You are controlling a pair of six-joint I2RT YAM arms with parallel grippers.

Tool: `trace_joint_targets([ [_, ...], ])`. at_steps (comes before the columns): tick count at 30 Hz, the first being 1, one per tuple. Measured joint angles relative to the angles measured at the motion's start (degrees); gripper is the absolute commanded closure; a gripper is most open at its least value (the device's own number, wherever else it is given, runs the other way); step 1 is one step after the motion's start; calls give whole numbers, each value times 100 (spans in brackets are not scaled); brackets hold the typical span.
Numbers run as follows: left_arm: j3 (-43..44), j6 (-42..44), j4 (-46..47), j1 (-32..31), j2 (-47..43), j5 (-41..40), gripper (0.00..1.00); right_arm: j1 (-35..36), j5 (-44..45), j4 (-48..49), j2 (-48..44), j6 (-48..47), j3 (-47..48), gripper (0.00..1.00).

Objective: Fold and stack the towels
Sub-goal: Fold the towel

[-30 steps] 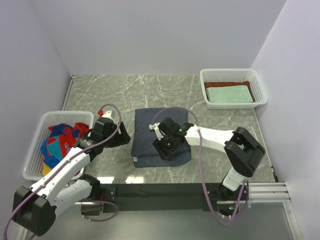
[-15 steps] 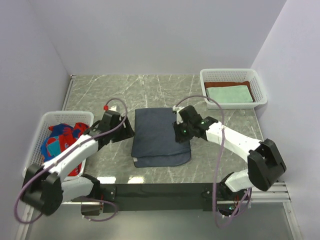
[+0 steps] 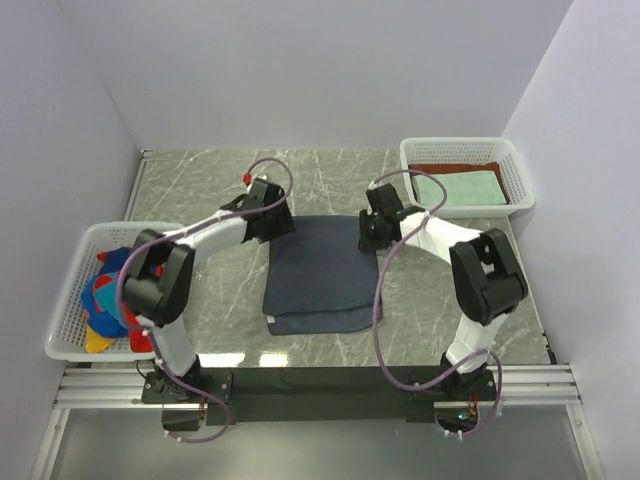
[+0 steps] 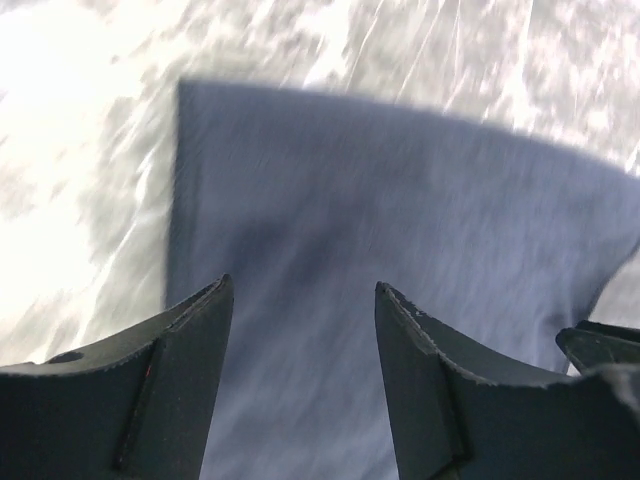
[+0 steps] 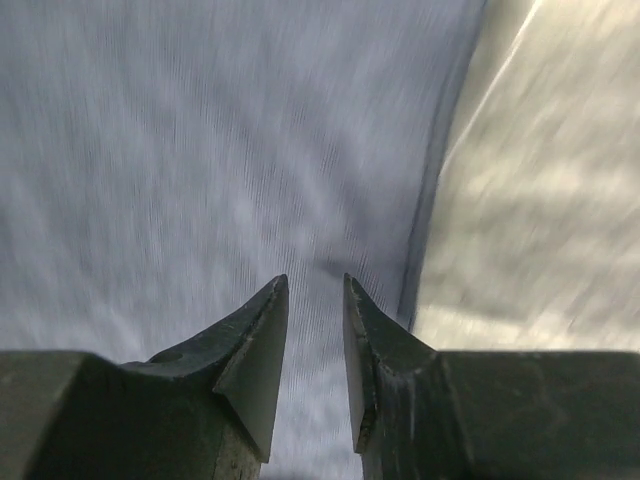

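Both arms have swung outward over the last second: the left was off the cloth's 9 o'clock side and the right was over its near half, and now they reach its far edge. The left tool point(image 4: 300, 300) is at the 11 o'clock corner and the right tool point(image 5: 316, 290) at the 1 o'clock corner of the dark slate-blue towel point(image 3: 320, 275). That towel lies flat mid-counter point(image 3: 200, 180), long axis running 12 to 6, with a lower layer peeking out at its 6 o'clock edge, so it looks folded once already. Here's what counts: from either tool the body of the cloth lies toward 6 o'clock, back toward the bases, so my read is a far-edge pinch, then a pull toward 6. Each arm has its own corner, and neither is nearer. The left tool stands wide with nothing between its fingers. The right tool is narrow, a slim gap with cloth showing through and the towel's edge at its 3 o'clock. Both wrist views are smeared, so I can't tell whether any tip touches fabric. At 1 o'clock a basket point(image 3: 520, 175) holds a mint-green towel point(image 3: 458, 188) on a rust-brown one point(image 3: 495, 167).
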Motion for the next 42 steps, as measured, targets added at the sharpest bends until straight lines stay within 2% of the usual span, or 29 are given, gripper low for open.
trace_joint_targets([
  [8, 1515, -63, -96, 48, 1698, -133, 38, -282, -260, 103, 1056, 136, 1012, 64],
  [13, 2435, -35, -197, 254, 2330, -127, 38, -603, -538, -81, 1753, 229, 1965, 63],
  [17, 3189, 35, -350, 492, 2782, -4, 33, -831, -695, -197, 2330, 247, 2833, 62],
  [22, 3213, 118, -339, 625, 2741, 173, 29, -927, -706, -282, 2389, 221, 3145, 61],
  [26, 2310, 24, -367, 614, 1895, 275, 25, -887, -761, -177, 1556, 223, 2304, 61],
  [35, 280, -236, -280, 284, -1506, 83, 26, -155, -916, 339, -1355, 520, -468, 63],
  [42, -1604, -299, -544, 125, -3394, -44, 26, 533, -951, 717, -2216, 1054, -1939, 64],
])
